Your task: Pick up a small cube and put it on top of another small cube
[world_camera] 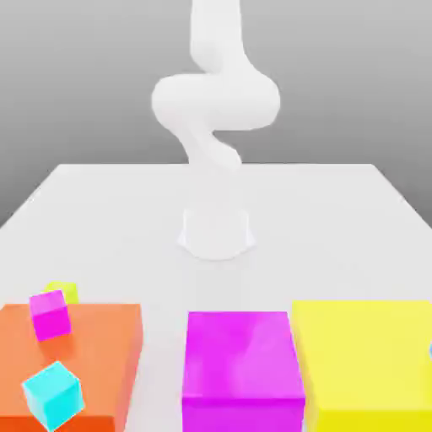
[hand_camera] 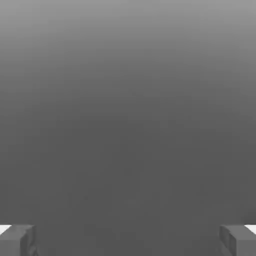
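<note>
The small lime cube (world_camera: 64, 291) lies at the exterior view's left, by the far edge of a big orange block, half hidden behind the small magenta-pink cube (world_camera: 50, 314). That pink cube sits tilted at the orange block's far left corner. The two touch or nearly touch; I cannot tell which. In the hand view my gripper (hand_camera: 128, 241) is open, its two grey fingertips (hand_camera: 17, 241) far apart with nothing between them, facing a plain grey background. The white arm (world_camera: 215, 101) rises from its base in the middle of the table and bends upward.
A large orange block (world_camera: 101, 346) carries a small cyan cube (world_camera: 53, 394). A large magenta block (world_camera: 243, 367) and a large yellow block (world_camera: 367, 363) stand along the near edge. The arm's base (world_camera: 217, 232) stands mid-table on the white table (world_camera: 337, 219).
</note>
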You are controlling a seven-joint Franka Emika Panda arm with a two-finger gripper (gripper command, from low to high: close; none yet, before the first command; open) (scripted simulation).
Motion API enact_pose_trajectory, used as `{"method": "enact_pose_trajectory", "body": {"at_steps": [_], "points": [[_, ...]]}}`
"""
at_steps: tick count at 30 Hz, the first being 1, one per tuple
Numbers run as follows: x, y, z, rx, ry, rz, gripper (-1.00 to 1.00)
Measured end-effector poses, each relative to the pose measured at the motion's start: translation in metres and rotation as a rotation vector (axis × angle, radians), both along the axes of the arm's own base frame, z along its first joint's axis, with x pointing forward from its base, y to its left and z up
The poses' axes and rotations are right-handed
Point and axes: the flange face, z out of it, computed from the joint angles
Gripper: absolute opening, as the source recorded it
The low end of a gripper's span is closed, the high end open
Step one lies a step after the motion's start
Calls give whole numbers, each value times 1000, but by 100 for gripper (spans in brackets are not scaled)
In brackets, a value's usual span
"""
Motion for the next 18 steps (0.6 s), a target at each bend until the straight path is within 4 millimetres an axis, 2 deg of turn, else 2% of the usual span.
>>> {"method": "enact_pose_trajectory", "body": {"at_steps": [2, 4, 6, 9, 11, 14, 17, 18], "points": [[22, -36, -49, 6, 72, -6, 0], [35, -70, -99, 12, 140, -13, 0], [39, -101, -148, 18, 206, -22, 0], [33, -145, -224, 27, 306, -39, 0], [19, -172, -273, 32, 374, -52, 0], [-14, -205, -341, 38, 474, -73, 0], [-60, -230, -401, 43, 575, -96, 0], [-83, -243, -418, 50, 609, -122, 0]]}}
